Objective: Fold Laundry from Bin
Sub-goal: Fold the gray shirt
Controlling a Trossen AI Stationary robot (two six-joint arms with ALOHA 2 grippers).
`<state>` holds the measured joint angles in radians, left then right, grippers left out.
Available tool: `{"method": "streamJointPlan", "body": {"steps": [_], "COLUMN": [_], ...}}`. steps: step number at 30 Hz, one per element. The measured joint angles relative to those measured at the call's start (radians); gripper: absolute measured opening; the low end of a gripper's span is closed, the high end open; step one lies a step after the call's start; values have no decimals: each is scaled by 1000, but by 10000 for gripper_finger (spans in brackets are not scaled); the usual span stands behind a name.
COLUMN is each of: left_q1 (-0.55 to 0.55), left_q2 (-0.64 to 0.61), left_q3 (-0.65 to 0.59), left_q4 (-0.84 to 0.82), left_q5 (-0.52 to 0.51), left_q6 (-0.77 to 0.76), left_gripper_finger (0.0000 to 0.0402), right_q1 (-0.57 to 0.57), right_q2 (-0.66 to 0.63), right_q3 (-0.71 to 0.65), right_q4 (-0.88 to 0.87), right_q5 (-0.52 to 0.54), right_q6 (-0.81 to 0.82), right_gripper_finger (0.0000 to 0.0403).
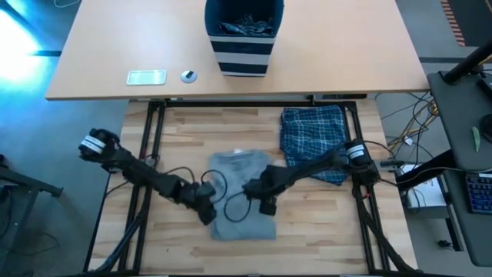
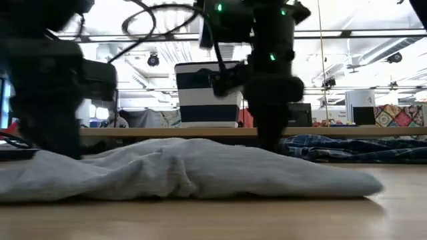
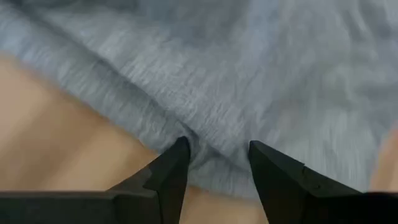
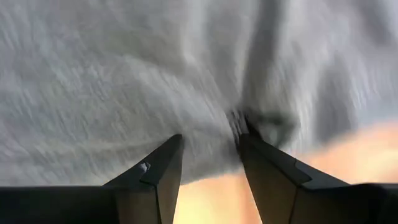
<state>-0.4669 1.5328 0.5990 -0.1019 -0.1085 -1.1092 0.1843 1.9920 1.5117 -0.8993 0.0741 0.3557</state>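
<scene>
From above I see the grey T-shirt [image 1: 242,196] spread on the wooden tabletop [image 1: 184,138], well this side of the bin [image 1: 243,37], which stands on the paler desk [image 1: 108,54] beyond with more laundry [image 1: 244,28] heaped inside. A folded plaid piece [image 1: 314,140] lies just beside the shirt, between it and the right arm's base; I judge it parked there as finished work, out of the folding space. My left gripper [image 1: 206,211] is at one side edge of the shirt and my right gripper [image 1: 257,192] at the opposite edge, placed, I think, to take both sides for a fold. From table height the shirt [image 2: 193,175] lies in a low rumpled mound, both arms coming down onto it, the striped bin [image 2: 207,93] behind. The left wrist view shows its fingers [image 3: 171,177] partly apart, straddling a ridge of the shirt's hem, cloth between them. The right wrist view shows its fingers [image 4: 267,171] likewise partly apart over bunched grey cloth; I can't tell if either pair truly pinches. I can read no brand, label or writing anywhere.
</scene>
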Motion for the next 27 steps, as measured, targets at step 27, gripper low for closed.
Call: {"method": "streamJointPlan", "body": {"steps": [27], "left_q1": [478], "left_q2": [-122], "left_q3": [-109], "left_q4": [-135], "left_q5": [-175], "left_q6": [133], "left_gripper_finger": [158], "right_q1": [184], "right_q2": [106], "right_q3": [15], "right_q4": [494], "right_q5": [-20], "right_q6": [98], "right_gripper_finger": [160]}}
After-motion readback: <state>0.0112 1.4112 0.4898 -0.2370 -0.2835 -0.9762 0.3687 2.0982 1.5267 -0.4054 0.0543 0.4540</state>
